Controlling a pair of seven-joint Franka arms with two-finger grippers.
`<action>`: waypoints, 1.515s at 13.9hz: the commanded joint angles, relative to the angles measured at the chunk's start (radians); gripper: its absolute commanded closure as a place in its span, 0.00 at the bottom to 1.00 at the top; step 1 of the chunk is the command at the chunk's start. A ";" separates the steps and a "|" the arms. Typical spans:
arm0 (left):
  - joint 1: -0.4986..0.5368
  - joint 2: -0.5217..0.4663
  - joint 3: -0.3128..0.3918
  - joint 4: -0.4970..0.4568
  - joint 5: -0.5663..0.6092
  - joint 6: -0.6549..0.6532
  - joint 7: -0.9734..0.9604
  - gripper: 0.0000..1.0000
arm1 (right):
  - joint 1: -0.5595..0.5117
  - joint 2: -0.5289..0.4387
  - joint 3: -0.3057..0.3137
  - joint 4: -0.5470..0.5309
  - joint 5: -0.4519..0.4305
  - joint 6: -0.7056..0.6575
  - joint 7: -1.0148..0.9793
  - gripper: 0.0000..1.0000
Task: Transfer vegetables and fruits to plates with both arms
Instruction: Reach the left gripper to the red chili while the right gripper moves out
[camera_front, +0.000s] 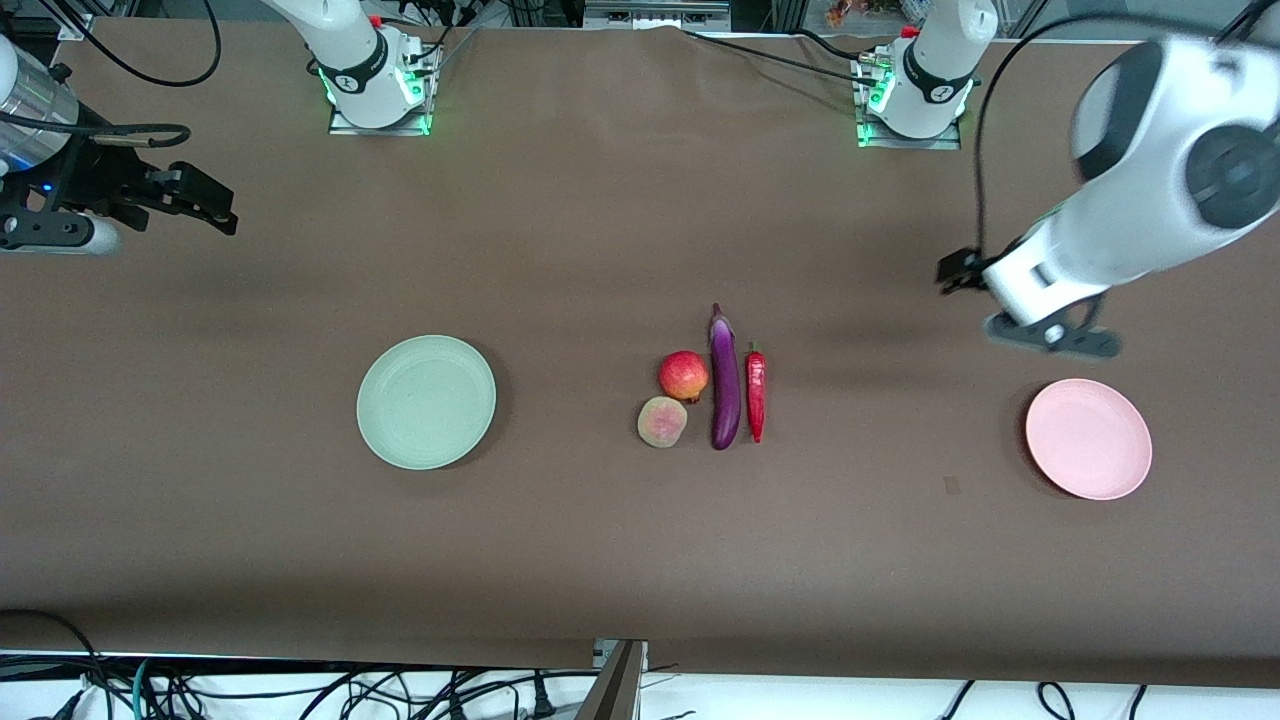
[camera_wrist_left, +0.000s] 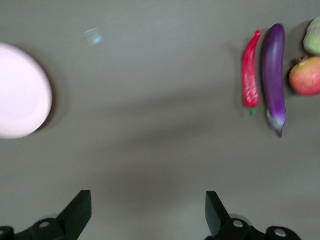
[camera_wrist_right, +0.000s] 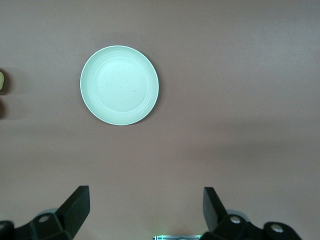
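My two plates sit bare on the table: the pale green plate (camera_front: 426, 401) lies toward my right arm's end, and the pale pink plate (camera_front: 1088, 438) toward my left arm's end, neither holding any food. My left gripper (camera_wrist_left: 148, 215) hangs in the air with its fingers spread wide and nothing between them, over bare table close to the pink plate; from my left wrist view that plate shows at one edge and the food at the other. My right gripper (camera_wrist_right: 146, 212) is likewise spread wide and empty, raised over the table's edge at my right arm's end, well apart from the green plate, which lies in its wrist view with a bit of the pale fruit at the left edge. All the food rests together on the table between the plates, well away from both of my grippers. The purple eggplant (camera_front: 724, 380) lies lengthwise with its stem cap pointing toward my bases; the red chili pepper (camera_front: 756, 394) lies just beside it on the side toward my left gripper. On the eggplant's side toward my right gripper sit the red pomegranate-like fruit (camera_front: 683, 375) and, touching it and nearer the front camera, the pale yellow-green fruit (camera_front: 662, 421). The table (camera_front: 600, 230) is covered in plain matte brown. Black cables (camera_front: 300, 690) trail along its front edge, and green lights glow at my arm bases (camera_front: 378, 95).
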 joint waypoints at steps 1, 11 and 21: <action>-0.069 0.160 0.007 0.069 -0.048 0.102 -0.057 0.00 | -0.003 -0.002 0.003 0.006 0.017 0.001 0.013 0.00; -0.238 0.467 -0.002 0.054 -0.075 0.490 -0.105 0.00 | -0.007 0.059 0.003 0.004 0.122 0.088 -0.001 0.00; -0.261 0.546 0.000 0.049 -0.063 0.579 -0.103 0.28 | 0.164 0.407 0.046 0.009 0.153 0.370 0.162 0.00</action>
